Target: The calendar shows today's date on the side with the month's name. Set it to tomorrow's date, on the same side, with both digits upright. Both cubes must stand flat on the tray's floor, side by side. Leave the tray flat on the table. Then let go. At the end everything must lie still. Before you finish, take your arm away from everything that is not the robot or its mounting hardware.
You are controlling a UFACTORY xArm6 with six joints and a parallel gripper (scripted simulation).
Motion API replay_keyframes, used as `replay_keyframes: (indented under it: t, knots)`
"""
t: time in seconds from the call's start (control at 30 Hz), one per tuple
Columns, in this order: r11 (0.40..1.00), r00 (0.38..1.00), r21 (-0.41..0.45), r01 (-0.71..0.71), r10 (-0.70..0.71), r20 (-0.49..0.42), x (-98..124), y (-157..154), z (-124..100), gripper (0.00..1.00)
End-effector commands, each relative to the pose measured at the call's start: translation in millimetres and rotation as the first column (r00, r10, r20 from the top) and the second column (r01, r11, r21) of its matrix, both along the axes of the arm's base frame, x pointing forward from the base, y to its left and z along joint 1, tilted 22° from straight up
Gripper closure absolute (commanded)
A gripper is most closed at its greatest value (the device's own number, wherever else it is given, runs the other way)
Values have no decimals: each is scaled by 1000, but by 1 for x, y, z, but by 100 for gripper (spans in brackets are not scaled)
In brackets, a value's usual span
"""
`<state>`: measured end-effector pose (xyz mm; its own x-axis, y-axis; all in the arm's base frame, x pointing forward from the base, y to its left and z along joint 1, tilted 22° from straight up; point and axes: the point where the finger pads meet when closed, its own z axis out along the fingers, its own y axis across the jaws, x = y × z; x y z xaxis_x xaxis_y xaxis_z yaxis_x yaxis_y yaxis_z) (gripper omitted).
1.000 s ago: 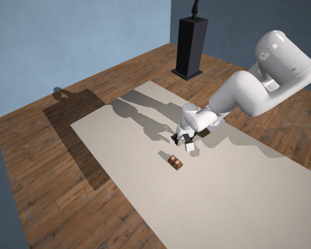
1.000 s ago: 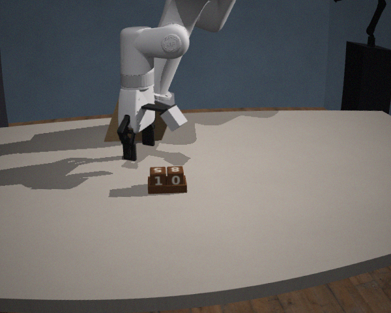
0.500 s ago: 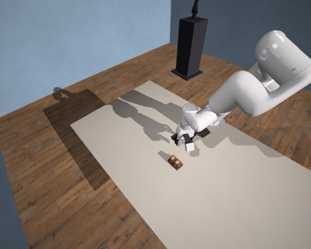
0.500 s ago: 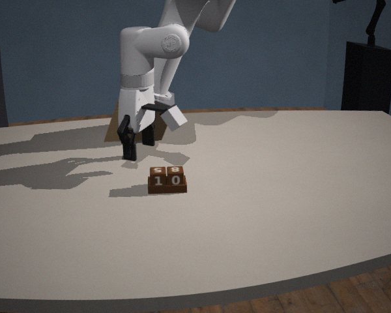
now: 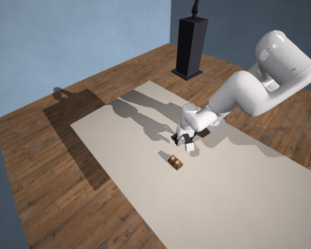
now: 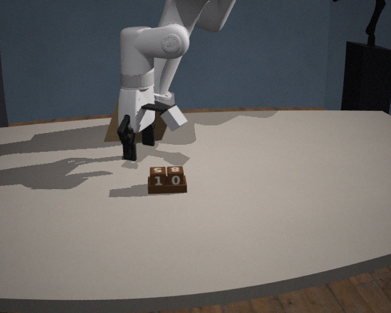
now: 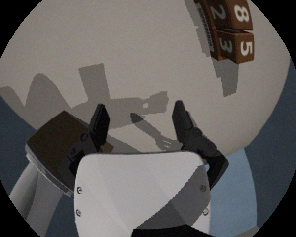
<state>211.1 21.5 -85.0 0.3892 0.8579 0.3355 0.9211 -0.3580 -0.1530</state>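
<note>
End effector (image 5: 183,141) (image 6: 138,148) (image 7: 139,110) open, nr tray (image 5: 180,166) (image 6: 167,189) (image 7: 214,46) w/ cubes (image 5: 174,160) (image 6: 167,175) (image 7: 234,31).

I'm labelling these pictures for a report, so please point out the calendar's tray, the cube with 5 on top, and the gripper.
Tray (image 6: 167,189): exterior view, front wall.
5 cube (image 5: 172,157) (image 6: 158,180) (image 7: 245,47): top, exterior and wrist views; top face, "1" face, top face.
Gripper (image 7: 139,110): wrist view, between fingertips.
</note>
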Motion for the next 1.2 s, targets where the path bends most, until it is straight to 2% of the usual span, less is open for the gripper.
replay_keyframes:
  t: [0.0,0.4,0.73,0.97,1.17]
  knots:
    - [1000,1000,-1,0,0,2,1,0,0,0]
    - [1000,1000,0,0,0,2,1,-1,2,0]
    - [1000,1000,0,0,0,2,1,-12,29,0]
    - [1000,1000,-1,0,0,2,1,-13,31,0]
    - [1000,1000,-1,0,0,2,16,-12,31,0]
